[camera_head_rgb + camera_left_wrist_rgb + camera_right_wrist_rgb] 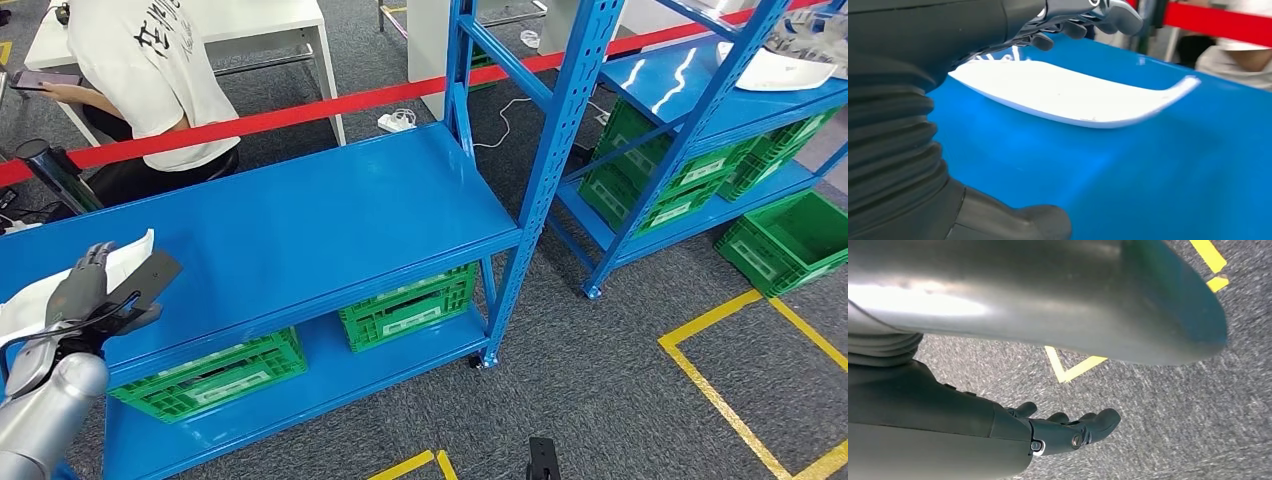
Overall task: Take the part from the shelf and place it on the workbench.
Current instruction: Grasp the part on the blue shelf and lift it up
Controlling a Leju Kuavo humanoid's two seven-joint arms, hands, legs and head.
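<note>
A white curved part (28,302) lies flat on the blue shelf board (300,220) at the near left end. My left hand (100,288) hovers just over its right end, with the fingers spread. In the left wrist view the part (1068,97) rests on the blue board, the dark fingers (1073,22) reach above it and the thumb (1018,225) stays apart from it, so nothing is held. My right hand (1058,431) hangs over the grey carpet, fingers loosely extended and holding nothing.
Green crates (410,305) stand on the lower board. A blue upright (555,150) borders the shelf on the right. A second shelf carries another white part (775,68). A red barrier tape (350,100) runs behind, with a seated person (150,70) beyond. Yellow lines (720,400) mark the floor.
</note>
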